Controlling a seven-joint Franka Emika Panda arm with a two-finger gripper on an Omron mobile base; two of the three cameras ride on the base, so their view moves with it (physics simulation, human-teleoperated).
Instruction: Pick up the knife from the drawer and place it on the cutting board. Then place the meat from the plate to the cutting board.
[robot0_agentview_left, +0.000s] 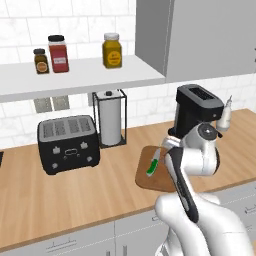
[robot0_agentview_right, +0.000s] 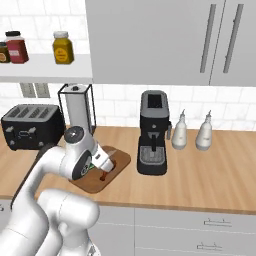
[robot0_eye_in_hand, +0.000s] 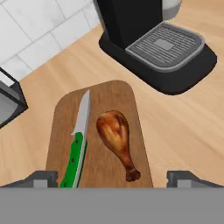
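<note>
Resting side by side on cutting board (robot0_eye_in_hand: 122, 94): knife (robot0_eye_in_hand: 77, 144), meat (robot0_eye_in_hand: 116, 138)

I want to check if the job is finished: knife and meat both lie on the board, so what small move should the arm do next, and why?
Probably just lift the open gripper straight up and clear. The knife and the meat lie side by side on the cutting board, and the fingers hold nothing, so no placing seems left.

In the left base view the arm (robot0_agentview_left: 192, 165) covers the cutting board (robot0_agentview_left: 145, 172) from 3 o'clock; in the hand view the knife (robot0_eye_in_hand: 76, 148) handle's end is cut off at 6 o'clock.
</note>
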